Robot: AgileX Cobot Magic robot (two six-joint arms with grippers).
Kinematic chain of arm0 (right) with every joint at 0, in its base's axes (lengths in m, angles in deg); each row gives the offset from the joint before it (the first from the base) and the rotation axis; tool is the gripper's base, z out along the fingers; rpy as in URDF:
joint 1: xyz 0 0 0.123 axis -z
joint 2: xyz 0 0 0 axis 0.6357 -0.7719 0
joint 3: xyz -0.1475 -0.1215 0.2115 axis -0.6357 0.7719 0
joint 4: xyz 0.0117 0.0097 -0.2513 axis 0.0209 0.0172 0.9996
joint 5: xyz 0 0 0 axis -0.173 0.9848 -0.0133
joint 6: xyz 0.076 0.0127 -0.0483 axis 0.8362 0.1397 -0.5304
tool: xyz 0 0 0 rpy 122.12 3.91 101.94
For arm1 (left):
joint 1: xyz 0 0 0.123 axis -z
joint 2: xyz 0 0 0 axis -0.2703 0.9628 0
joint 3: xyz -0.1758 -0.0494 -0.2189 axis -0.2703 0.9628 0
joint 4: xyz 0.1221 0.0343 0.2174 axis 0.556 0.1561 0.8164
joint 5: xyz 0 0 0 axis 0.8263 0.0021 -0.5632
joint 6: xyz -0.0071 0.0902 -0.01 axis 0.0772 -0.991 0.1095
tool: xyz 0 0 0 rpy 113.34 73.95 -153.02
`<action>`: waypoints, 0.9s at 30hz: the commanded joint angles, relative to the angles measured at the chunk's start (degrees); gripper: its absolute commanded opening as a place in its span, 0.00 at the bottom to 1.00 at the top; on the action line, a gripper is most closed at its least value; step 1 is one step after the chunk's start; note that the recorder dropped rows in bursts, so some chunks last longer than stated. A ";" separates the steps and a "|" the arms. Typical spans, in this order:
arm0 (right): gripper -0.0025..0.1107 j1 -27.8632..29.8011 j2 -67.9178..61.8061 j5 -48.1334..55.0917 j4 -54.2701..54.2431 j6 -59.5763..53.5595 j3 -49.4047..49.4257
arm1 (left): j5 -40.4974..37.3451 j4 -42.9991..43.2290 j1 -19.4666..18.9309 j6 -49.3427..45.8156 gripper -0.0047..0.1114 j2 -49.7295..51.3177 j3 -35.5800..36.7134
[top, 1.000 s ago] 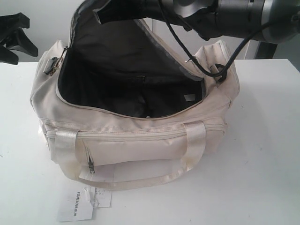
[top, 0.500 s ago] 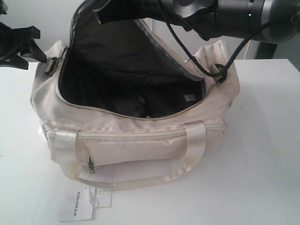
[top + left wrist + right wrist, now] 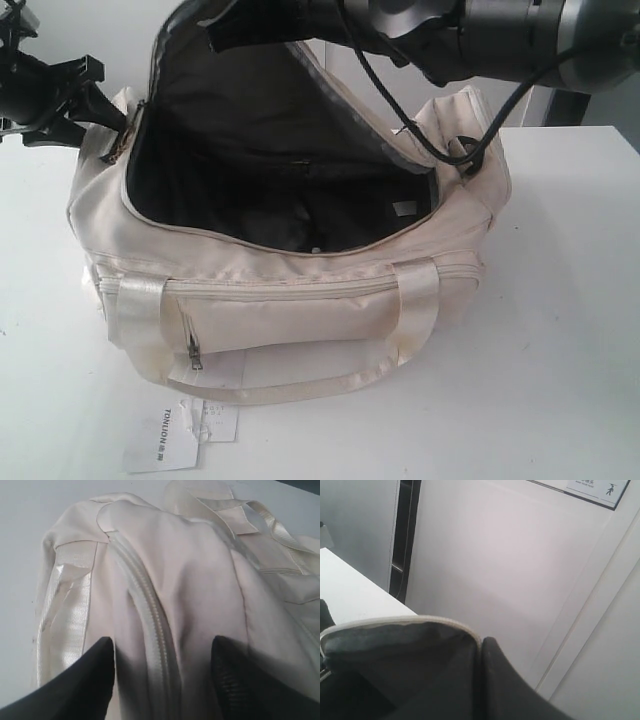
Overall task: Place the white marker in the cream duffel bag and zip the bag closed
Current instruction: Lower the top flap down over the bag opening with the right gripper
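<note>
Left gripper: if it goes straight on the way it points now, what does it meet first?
Most likely the cream duffel bag: the left gripper, fingers open, points at the bag's end, its zipper track lying between the fingers. How wide the gap is cannot be told.

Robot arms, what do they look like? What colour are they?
The right arm is made of chunky round dark-grey and silvery parts, with a black cable looping off it. The left gripper has black, pointed jaws, one with a ribbed inner face.

Clear way down into cream duffel bag; right tool crowds far rim
</note>
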 commanded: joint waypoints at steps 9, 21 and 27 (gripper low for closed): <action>0.02 0.65 2.00 4.56 -0.04 0.69 0.15 | 0.99 -4.11 -0.20 -5.72 0.04 0.51 -0.18; 0.02 0.65 4.84 38.89 23.89 6.57 0.15 | 0.25 -5.03 -0.20 -5.72 0.04 0.51 -0.18; 0.02 0.65 4.82 44.24 24.01 8.11 0.77 | 0.14 -6.12 -0.20 -5.72 0.04 0.41 -0.18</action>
